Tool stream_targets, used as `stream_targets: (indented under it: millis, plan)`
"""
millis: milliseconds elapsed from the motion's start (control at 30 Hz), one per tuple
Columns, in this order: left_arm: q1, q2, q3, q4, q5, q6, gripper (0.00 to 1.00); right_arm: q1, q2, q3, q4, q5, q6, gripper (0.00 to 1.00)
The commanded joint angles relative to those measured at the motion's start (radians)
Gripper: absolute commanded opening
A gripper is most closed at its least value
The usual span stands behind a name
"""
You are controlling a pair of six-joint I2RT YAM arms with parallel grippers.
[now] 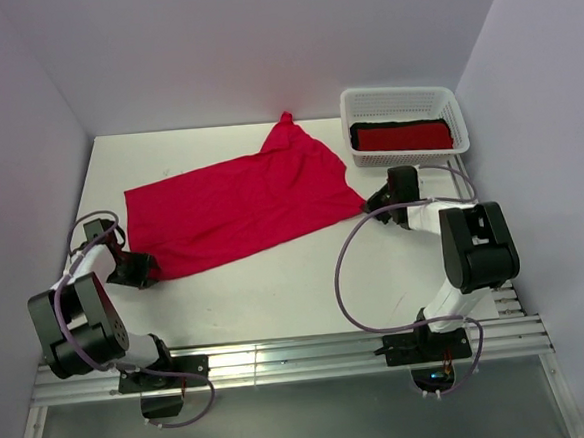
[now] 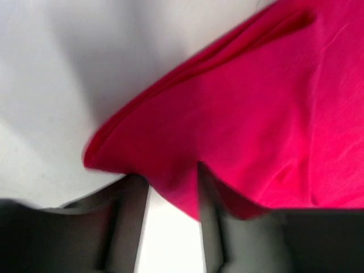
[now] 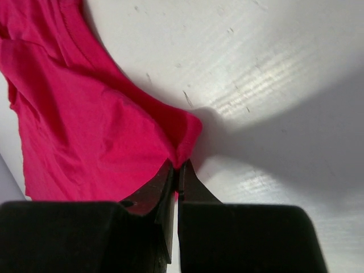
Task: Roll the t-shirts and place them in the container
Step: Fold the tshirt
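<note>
A red t-shirt [image 1: 241, 207] lies spread flat across the middle of the table, with one sleeve pointing toward the back wall. My left gripper [image 1: 147, 271] is at its near-left corner. In the left wrist view this gripper [image 2: 170, 176] is open, with the shirt's folded edge [image 2: 170, 142] between the fingertips. My right gripper [image 1: 371, 205] is at the shirt's right corner. In the right wrist view it [image 3: 178, 166] is shut, pinching that corner [image 3: 185, 133]. A second red t-shirt [image 1: 402, 137] lies folded in the basket.
A white lattice basket [image 1: 446, 96] stands at the back right, close behind my right gripper. It holds a black cloth [image 1: 396, 124] around the folded shirt. Walls close in the table on the left, back and right.
</note>
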Motion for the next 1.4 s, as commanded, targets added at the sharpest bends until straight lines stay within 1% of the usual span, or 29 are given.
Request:
stream_targets:
  millis: [0,67,100,133,167,233,333,433,467,600,633,767,800,833,900,933,1000,1033,1067,1100,1133,1167,1200,1233,1267,1300,1367]
  plan:
    - [0.005,0.083,0.004,0.017,-0.137,0.028,0.39,0.000,-0.076,0.006,-0.100,0.028,-0.022,0.00]
    - [0.003,0.110,0.009,0.005,-0.140,0.029,0.35,0.003,-0.120,-0.008,-0.157,0.036,-0.022,0.00]
    - [0.003,0.119,0.010,-0.006,-0.141,0.032,0.19,0.010,-0.136,-0.026,-0.180,0.034,-0.028,0.00]
    - [0.003,0.139,0.010,-0.010,-0.142,0.034,0.07,0.015,-0.168,-0.035,-0.199,0.037,-0.030,0.00]
    - [0.003,0.147,0.010,-0.020,-0.144,0.031,0.01,0.020,-0.185,-0.044,-0.249,0.045,-0.030,0.00]
    - [0.003,0.156,0.013,-0.043,-0.154,0.032,0.01,0.029,-0.246,-0.084,-0.274,0.051,-0.025,0.00]
    - [0.003,0.140,0.023,-0.107,-0.188,0.038,0.00,0.032,-0.320,-0.127,-0.360,0.059,-0.019,0.00]
    - [0.003,0.104,0.032,-0.173,-0.229,0.040,0.00,0.030,-0.384,-0.144,-0.481,0.074,-0.030,0.00]
    - [0.003,0.095,0.038,-0.178,-0.211,0.042,0.00,0.032,-0.401,-0.147,-0.537,0.076,-0.033,0.00]
    - [0.003,0.080,0.044,-0.240,-0.193,0.013,0.01,0.035,-0.493,-0.204,-0.665,0.068,-0.048,0.00]
    - [0.003,0.081,0.044,-0.250,-0.187,0.014,0.01,0.038,-0.537,-0.216,-0.691,0.076,-0.048,0.00]
    - [0.000,0.107,0.065,-0.317,-0.208,0.002,0.01,0.049,-0.662,-0.299,-0.844,0.114,-0.040,0.00]
    - [0.002,0.118,0.072,-0.357,-0.213,-0.006,0.01,0.049,-0.686,-0.311,-0.866,0.120,-0.042,0.00]
    - [0.002,0.144,0.075,-0.369,-0.226,-0.011,0.01,0.050,-0.737,-0.324,-0.875,0.102,-0.053,0.00]
    - [0.002,0.162,0.070,-0.385,-0.220,-0.012,0.01,0.055,-0.788,-0.334,-0.921,0.097,-0.034,0.00]
    - [0.002,0.158,0.066,-0.383,-0.210,-0.011,0.01,0.053,-0.827,-0.335,-0.932,0.099,-0.037,0.00]
    - [0.003,0.137,0.041,-0.383,-0.203,-0.018,0.01,0.055,-0.842,-0.322,-0.983,0.120,-0.046,0.00]
    - [0.002,0.108,0.038,-0.385,-0.202,-0.015,0.01,0.055,-0.842,-0.319,-0.995,0.120,-0.054,0.02]
    - [0.002,0.092,0.039,-0.389,-0.205,-0.012,0.02,0.055,-0.840,-0.307,-1.006,0.116,-0.066,0.12]
    - [0.003,0.060,0.042,-0.400,-0.209,-0.009,0.09,0.055,-0.839,-0.299,-1.012,0.116,-0.079,0.30]
    - [0.003,0.045,0.044,-0.412,-0.214,-0.006,0.14,0.055,-0.845,-0.292,-1.019,0.120,-0.080,0.42]
    - [0.003,0.029,0.046,-0.421,-0.213,-0.004,0.28,0.055,-0.848,-0.270,-1.032,0.120,-0.080,0.51]
    - [0.002,0.015,0.046,-0.422,-0.205,0.011,0.44,0.055,-0.852,-0.259,-1.035,0.120,-0.085,0.57]
    - [0.002,-0.009,0.046,-0.423,-0.197,0.018,0.51,0.055,-0.857,-0.246,-1.041,0.120,-0.082,0.62]
    - [0.003,-0.015,0.058,-0.456,-0.202,0.020,0.59,0.055,-0.855,-0.214,-1.053,0.120,-0.082,0.64]
    - [0.002,-0.017,0.068,-0.480,-0.209,0.009,0.69,0.053,-0.852,-0.192,-1.059,0.120,-0.085,0.65]
    - [0.002,-0.023,0.099,-0.521,-0.213,0.019,0.70,0.055,-0.833,-0.111,-1.084,0.149,-0.089,0.65]
